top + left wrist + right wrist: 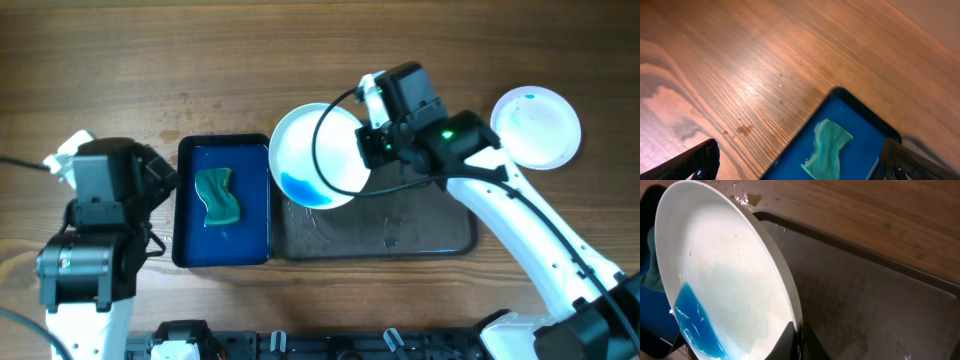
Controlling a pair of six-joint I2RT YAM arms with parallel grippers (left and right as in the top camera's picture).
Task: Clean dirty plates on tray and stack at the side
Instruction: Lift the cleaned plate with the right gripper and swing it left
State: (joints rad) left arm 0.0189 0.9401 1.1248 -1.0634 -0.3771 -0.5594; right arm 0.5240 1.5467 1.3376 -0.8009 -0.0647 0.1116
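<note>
Overhead: right gripper (368,150) clamped on a tilted, blue-smeared plate (305,160) above the tray (440,228); left gripper (800,162) spread wide over wood-grain table (200,60)

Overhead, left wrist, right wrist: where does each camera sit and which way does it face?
Overhead: above the table, facing straight down; left arm, right arm show.
Left wrist: on the left arm, facing down at the blue tray with the cloth; open left claw shows.
Right wrist: on the right arm, facing the tilted plate and grey tray; shut right claw grips its rim.
Shared: overhead and right wrist both show this plate.
</note>
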